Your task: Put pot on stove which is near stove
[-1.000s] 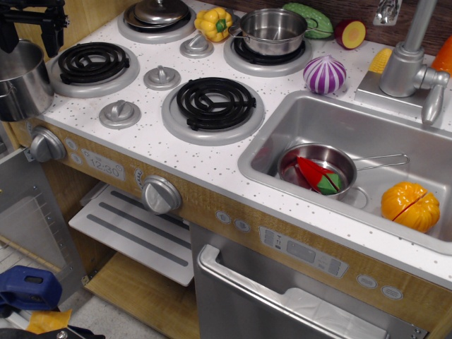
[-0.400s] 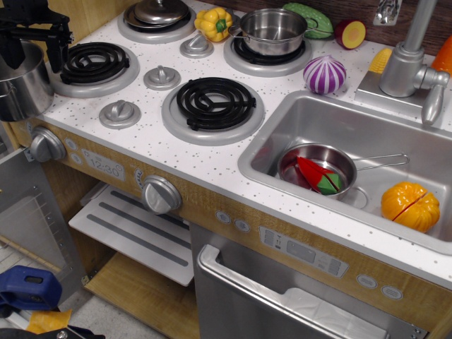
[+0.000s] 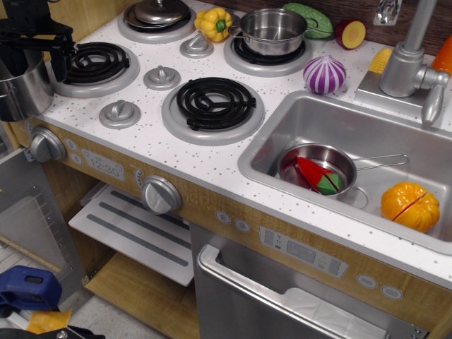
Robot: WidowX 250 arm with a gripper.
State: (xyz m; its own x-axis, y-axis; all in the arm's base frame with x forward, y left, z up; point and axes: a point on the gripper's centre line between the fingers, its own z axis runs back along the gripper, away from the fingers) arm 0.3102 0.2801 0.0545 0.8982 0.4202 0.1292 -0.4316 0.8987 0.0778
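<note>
Pincer [image 3: 34,53] lower than before, over pot [image 3: 21,88].

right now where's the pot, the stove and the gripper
pot [image 3: 20,92]: camera view, on its shiny side wall at the left edge
stove [image 3: 152,134]: camera view, on bare white speckled top
gripper [image 3: 35,42]: camera view, on the black fingers above the pot rim

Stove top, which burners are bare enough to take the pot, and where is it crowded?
On the stove, the front-left burner beside the pot and the front-right burner are both bare. The back row is crowded: a lid covers the back-left burner, a shallower pot sits on the back-right, with a yellow pepper between them.
</note>
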